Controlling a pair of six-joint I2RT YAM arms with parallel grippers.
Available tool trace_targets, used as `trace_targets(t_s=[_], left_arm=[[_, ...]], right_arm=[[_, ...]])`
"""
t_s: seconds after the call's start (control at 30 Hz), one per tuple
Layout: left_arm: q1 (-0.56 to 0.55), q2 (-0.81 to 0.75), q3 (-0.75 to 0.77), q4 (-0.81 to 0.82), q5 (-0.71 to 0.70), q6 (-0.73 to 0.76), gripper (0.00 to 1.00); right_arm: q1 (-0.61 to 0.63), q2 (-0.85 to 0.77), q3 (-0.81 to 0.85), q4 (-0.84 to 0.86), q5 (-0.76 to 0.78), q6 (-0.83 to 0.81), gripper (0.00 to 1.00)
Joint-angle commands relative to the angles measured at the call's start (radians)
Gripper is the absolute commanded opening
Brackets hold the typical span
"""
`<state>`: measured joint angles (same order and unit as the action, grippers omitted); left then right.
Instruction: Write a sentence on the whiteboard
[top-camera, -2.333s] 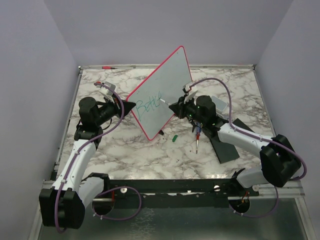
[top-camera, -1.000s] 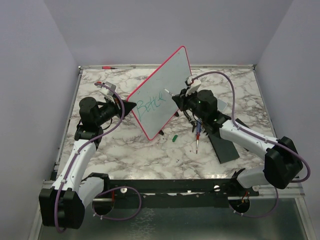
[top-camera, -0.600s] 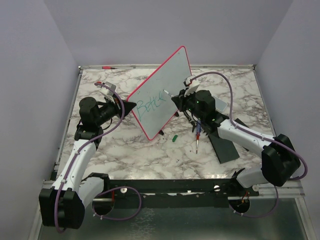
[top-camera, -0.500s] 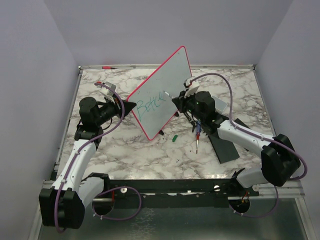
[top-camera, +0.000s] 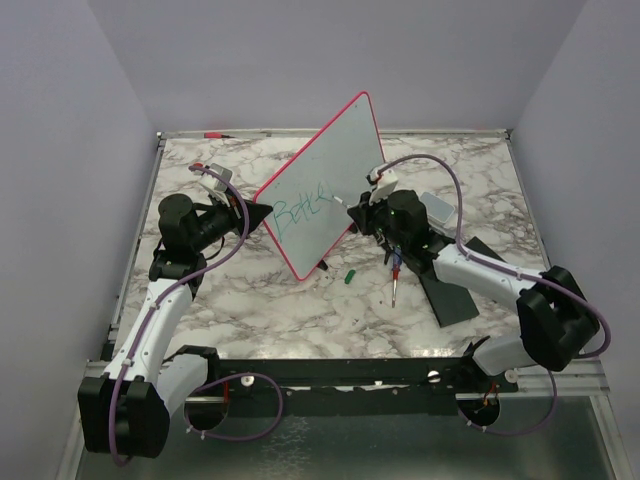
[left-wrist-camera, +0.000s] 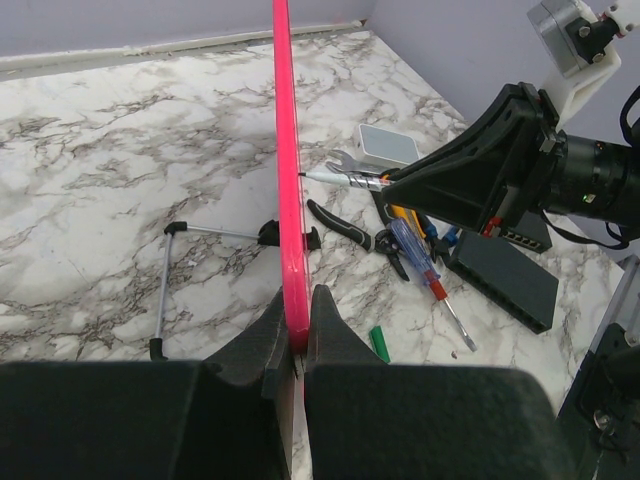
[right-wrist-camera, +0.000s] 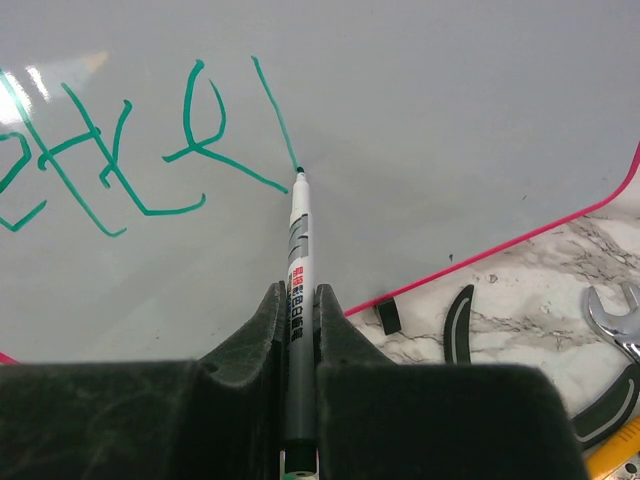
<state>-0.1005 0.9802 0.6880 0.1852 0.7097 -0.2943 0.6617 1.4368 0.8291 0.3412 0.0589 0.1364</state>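
Clamps the whiteboard (top-camera: 335, 150) by its red-pink rim in the left claw (left-wrist-camera: 296, 303), board tilted on edge straight ahead of it. Pinches a marker (right-wrist-camera: 298, 225) in the right claw (right-wrist-camera: 297, 296) (tip touching the board just ahead, at the end of green lettering (right-wrist-camera: 110, 150)). Hovers with a wrench (right-wrist-camera: 612, 312) on the surface to its lower right.

A marble-patterned table (top-camera: 250, 300) was seen, enclosed by lilac walls (top-camera: 60, 150). A green cap (top-camera: 348, 276) was laid near its middle, with a screwdriver (top-camera: 396, 280) with a red-and-blue handle just to its right. Black-handled pliers (left-wrist-camera: 345, 222) and a wrench (left-wrist-camera: 338, 157) were found near a small grey-topped box (left-wrist-camera: 388, 145). Two black pads (top-camera: 450, 298) were placed further right. A red pen (top-camera: 213, 134) was left at the far edge, and a wire stand (left-wrist-camera: 163, 290) was set on the marble.
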Motion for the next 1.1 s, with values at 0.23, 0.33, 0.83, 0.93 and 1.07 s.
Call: trace_targets(t_s=[0.23,0.33,0.83,0.93,1.07], left_arm=[[-0.03,0.032,-0.044,-0.167,0.063,0.064,0.0],[-0.029,0.032,-0.044,-0.167,0.063,0.063,0.0],[-0.029,0.029,-0.045,-0.167,0.063,0.063,0.0],[-0.029,0.029,-0.045,-0.167,0.064,0.064,0.0],[-0.03,0.028,-0.044,-0.166,0.063,0.063,0.0]], right_arm=[[0.0,0.02,0.115,-0.021,0.005,-0.056,0.01],[-0.001,0.017,0.127,-0.023,0.008,-0.063,0.01],[-0.011,0.055,0.159,-0.036,0.067,-0.052,0.01],[-0.01,0.057,0.16,-0.038,0.066,-0.05,0.01],[-0.01,0.05,0.158,-0.036,0.062,-0.05,0.01]])
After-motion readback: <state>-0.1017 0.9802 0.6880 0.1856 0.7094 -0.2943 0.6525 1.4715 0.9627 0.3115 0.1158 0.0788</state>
